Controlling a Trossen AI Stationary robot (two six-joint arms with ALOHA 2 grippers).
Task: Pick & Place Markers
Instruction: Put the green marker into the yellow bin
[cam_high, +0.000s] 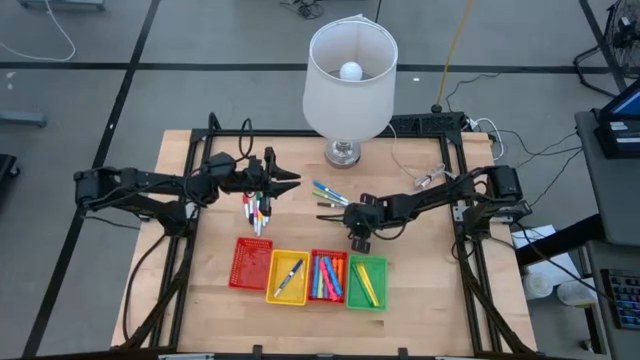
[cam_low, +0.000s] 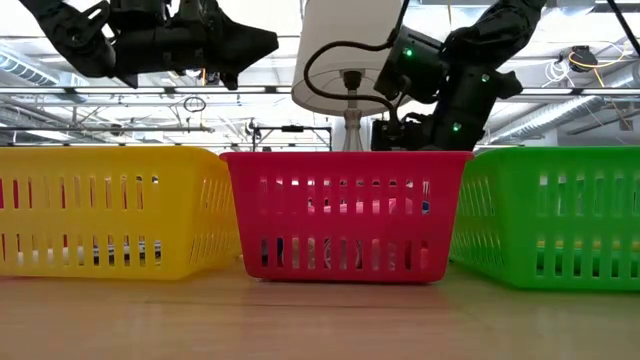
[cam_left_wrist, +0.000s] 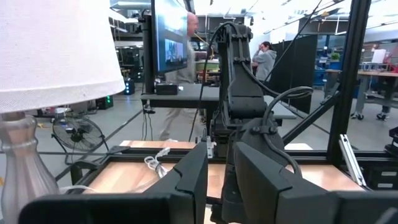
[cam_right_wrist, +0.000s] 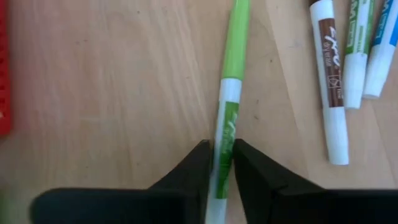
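Right pincer (cam_right_wrist: 222, 167) pinches green marker (cam_right_wrist: 228, 106) beside brown marker (cam_right_wrist: 330, 81).

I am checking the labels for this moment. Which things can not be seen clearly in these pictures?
- Low view: the trays' contents, screened by the red tray wall.
- Right wrist view: the green marker end, hidden between the right gripper fingers.
- High view: the left gripper, too small to judge.

I see a white-shaded lamp (cam_high: 349, 78) at the top centre of the high view, standing on the wooden table (cam_high: 420, 300). Along the lower middle sit four mesh trays in a row: red tray (cam_high: 250, 264), yellow tray (cam_high: 288, 277), second red tray (cam_high: 328, 276), green tray (cam_high: 366, 283). A laptop (cam_high: 620, 122) shows at the right edge.
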